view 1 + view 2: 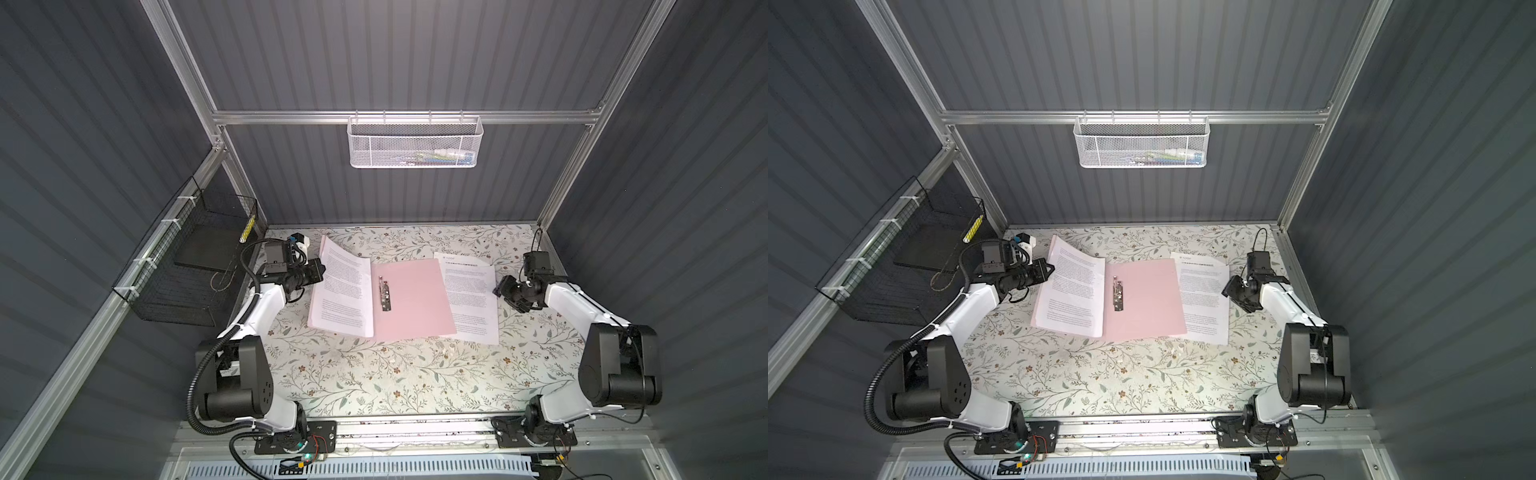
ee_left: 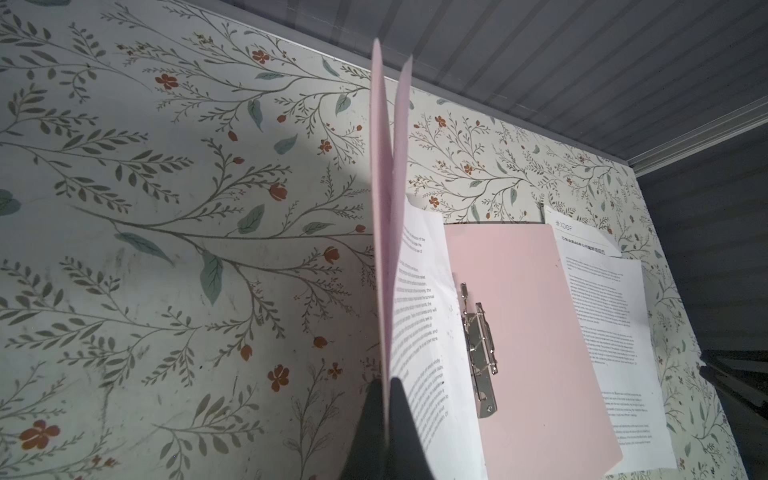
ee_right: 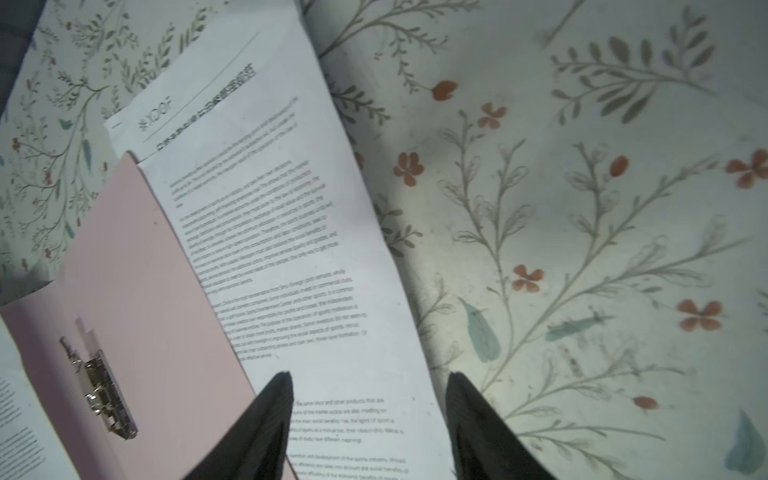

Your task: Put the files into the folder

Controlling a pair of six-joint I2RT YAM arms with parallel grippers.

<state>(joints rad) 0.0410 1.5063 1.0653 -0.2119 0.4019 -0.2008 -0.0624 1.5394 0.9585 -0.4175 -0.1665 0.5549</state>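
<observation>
Pale pink folder [image 1: 411, 299] open on the floral tabletop [image 1: 374, 374], toward the far half, with the dark clip strip [image 1: 384, 293] along the inner spine. Right flap flat. Left flap tilted up at its outer edge, with a printed sheet [image 1: 340, 291] lying on it and curling along with it.

Left claw [image 1: 320, 268] at that raised outer edge, jaws together and clamped on the folder's flap. In the left wrist view, left claw [image 2: 386, 384] seen as two dark fingers pinching a thin pink edge. Sheet's edge possibly in the pinch too, but the view is too edge-on for certainty.

Remaining files [image 1: 473, 299] on the right, flat on the tabletop, inner edges tucked under the folder's right flap. Among them a logo sheet [image 1: 461, 259], its header showing at the far end.

Right claw [image 1: 505, 289] near the outer edge of those files, jaws apart, nothing between them. In the right wrist view, right claw [image 3: 368, 386] above the printed page, one finger over paper, the other over bare tabletop.
</observation>
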